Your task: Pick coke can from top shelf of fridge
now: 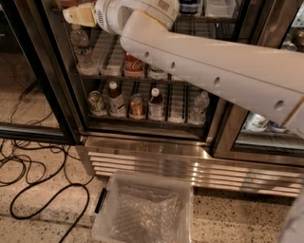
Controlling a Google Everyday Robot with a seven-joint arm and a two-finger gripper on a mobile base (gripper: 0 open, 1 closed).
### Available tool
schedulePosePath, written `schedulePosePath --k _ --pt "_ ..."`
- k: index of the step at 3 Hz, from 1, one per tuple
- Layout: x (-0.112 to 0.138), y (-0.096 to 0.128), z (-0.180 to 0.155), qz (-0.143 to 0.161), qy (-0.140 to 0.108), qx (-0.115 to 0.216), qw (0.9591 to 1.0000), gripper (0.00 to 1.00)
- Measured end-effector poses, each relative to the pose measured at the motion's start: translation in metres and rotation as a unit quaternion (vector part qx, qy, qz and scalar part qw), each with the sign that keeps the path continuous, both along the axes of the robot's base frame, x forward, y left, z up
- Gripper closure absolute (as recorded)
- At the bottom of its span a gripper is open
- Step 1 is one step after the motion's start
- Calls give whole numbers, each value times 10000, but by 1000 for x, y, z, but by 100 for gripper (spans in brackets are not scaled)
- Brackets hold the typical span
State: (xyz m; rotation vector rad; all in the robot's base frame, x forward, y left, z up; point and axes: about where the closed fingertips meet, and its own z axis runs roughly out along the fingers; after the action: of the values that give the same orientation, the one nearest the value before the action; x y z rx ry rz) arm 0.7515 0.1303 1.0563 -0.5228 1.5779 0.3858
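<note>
A clear plastic bin (142, 209) is sitting nearest on the speckled floor (42, 218), with black cables (33, 175) looping across the floor to its left. Just behind the bin, the fridge (190, 163) is showing its slatted steel base. The white arm (213, 66) is reaching in from the right, crossing in front of the open compartment. Behind it, the lowest visible rack is carrying bottles and a brown-gold can (137, 105). On the rack above, a red can with white script (134, 65) is standing near a water bottle (83, 47). The claw (80, 14) is hanging at the upper left, level with the top shelf (209, 20), and whether it is open or closed cannot be told. Whether the coke can is showing is not clear. A reddish patch (70, 3) is peeking in just above the claw at the upper edge.
</note>
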Motion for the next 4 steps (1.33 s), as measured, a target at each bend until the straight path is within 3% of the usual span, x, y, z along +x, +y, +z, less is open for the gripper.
schedulePosePath --k 2,4 --pt "31 24 29 -65 -477 119 9988 41" --pt "34 38 19 -108 -559 92 9983 37"
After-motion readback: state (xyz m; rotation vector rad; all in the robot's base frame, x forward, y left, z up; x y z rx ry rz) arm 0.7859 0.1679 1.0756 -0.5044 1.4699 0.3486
